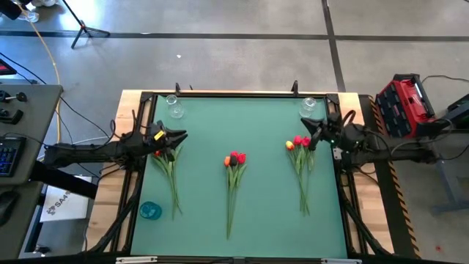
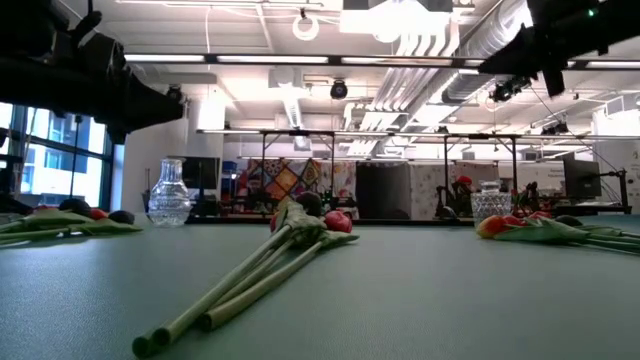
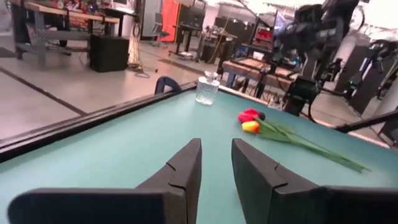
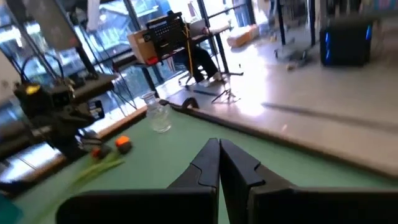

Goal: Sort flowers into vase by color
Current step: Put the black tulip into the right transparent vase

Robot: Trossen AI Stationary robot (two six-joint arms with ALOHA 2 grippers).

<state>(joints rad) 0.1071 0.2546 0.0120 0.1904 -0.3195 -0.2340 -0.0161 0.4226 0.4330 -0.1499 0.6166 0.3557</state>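
- The bench point(image 1: 242, 125), a green mat in a wooden frame, fills the high view; reading that view as a clock face, the two arms reach in from nine and three.
- The left arm's fingers point(image 1: 178, 136) hang above the heads of the nine o'clock bunch. In the left wrist view they point(image 3: 216, 163) stand a little apart with nothing between them.
- The right arm's fingers point(image 1: 311, 126) hang above the heads of the three o'clock bunch. In the right wrist view they point(image 4: 218, 163) are pressed together and hold nothing.
- Three bunches of flowers lie flat, stems trailing toward six: the left bunch point(image 1: 169, 172), the middle bunch point(image 1: 233, 183) with red heads, and the right bunch point(image 1: 302, 167) with red and orange heads.
- One clear glass vase point(image 1: 174, 107) stands toward eleven, a second vase point(image 1: 308, 107) toward one.
- A small blue dish point(image 1: 150, 211) sits toward seven.
- My reading: sorting has hardly begun, as no stem stands in either vase. The right arm seems poised for a pick, so next it should drop onto one stem, close, and carry it to the vase for that colour.
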